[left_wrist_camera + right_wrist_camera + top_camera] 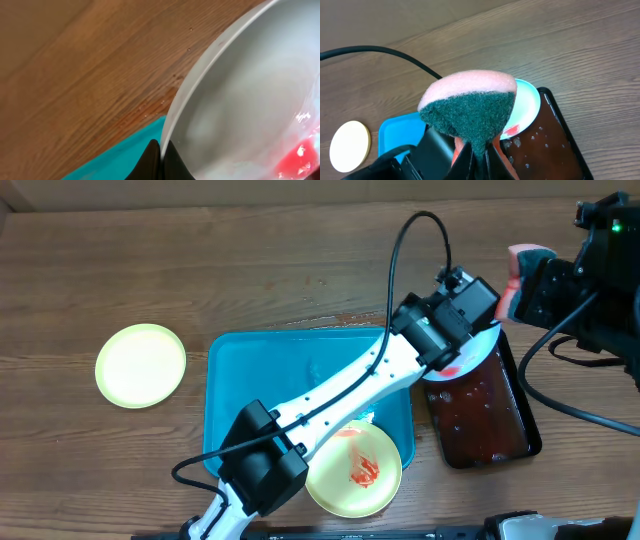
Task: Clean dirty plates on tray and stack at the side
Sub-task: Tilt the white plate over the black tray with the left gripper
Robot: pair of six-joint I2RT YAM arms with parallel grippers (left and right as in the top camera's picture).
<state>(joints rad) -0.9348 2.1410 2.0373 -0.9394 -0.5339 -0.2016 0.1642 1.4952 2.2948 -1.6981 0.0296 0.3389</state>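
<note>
The left gripper (161, 151) was clamped on the rim of the light blue plate (250, 95), its two fingers pinching the thin edge from either side. It held the plate tilted over the far end of the dark tray (490, 430) of reddish liquid, just off the blue tray's (230, 380) far right corner. A patch of red sauce (300, 151) showed on the plate's face, well away from the pinch. The right gripper (478, 150) was closed on a sponge (470, 100) — pink foam with a green scouring face — held in the air near that plate; whether it touched the plate could not be told. Of the other two, a smeared yellow-green plate (353, 468) lay at the blue tray's near right corner, and a clean-looking yellow-green plate (140, 365) lay on the tabletop (100, 270) beyond the tray's left edge. The plates looked to be light, stiff plastic, unlikely to break but probably slick where wet or sauced. They were so thin at the edge that a rim pinch seemed the only real hold — a grip that would likely let the plate pivot or slip if the sponge pressed hard far from the fingers. Scrubbing would best be gentle and aimed toward the pinched side, with the fingers kept on a dry, unsmeared stretch of rim.
</note>
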